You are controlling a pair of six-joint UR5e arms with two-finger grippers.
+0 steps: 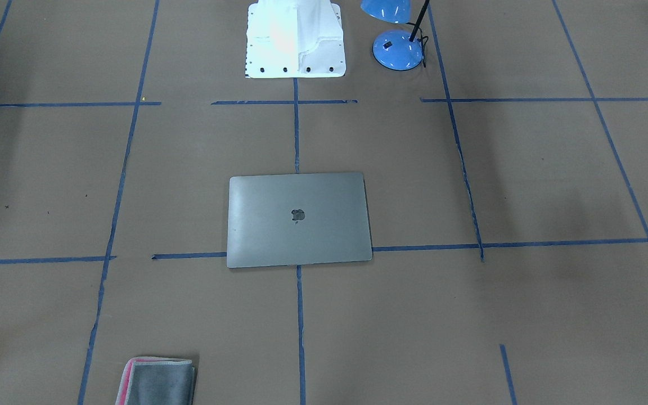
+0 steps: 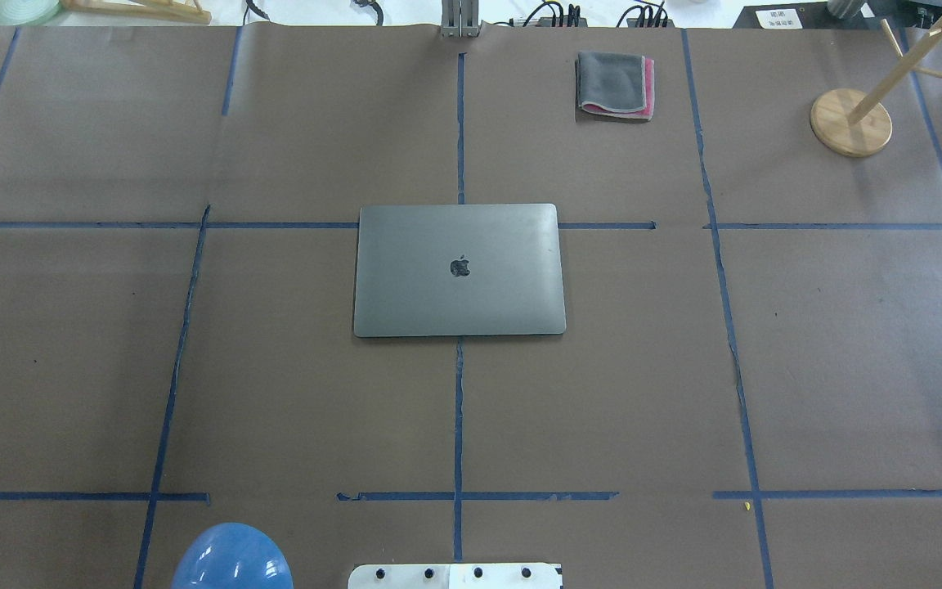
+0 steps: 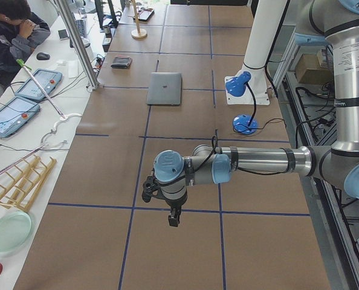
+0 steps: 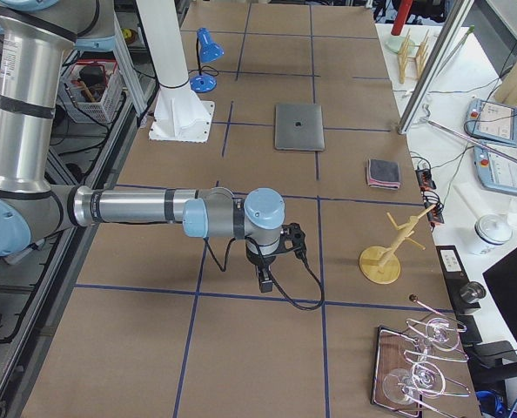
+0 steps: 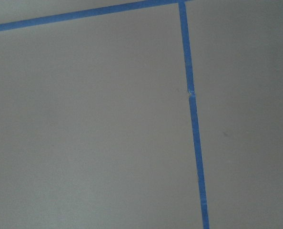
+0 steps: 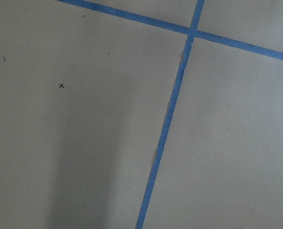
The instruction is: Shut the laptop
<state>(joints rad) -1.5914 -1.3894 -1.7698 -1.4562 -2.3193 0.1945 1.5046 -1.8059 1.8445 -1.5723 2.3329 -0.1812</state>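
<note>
1. Laptop (image 2: 459, 270) sits dead centre of the overhead frame, lid already flat, logo up.
2. Left gripper (image 3: 174, 219) and right gripper (image 4: 265, 280) hang well apart from it; I can't tell their opening.
3. Risk, I'd say: a needless extra press would scuff or shove it.

Left gripper (image 3: 174, 219) & right gripper (image 4: 265, 280): side views only, too small, jaws' state unclear. Blue lamp (image 2: 230, 558) cut off by btm edge.
</note>
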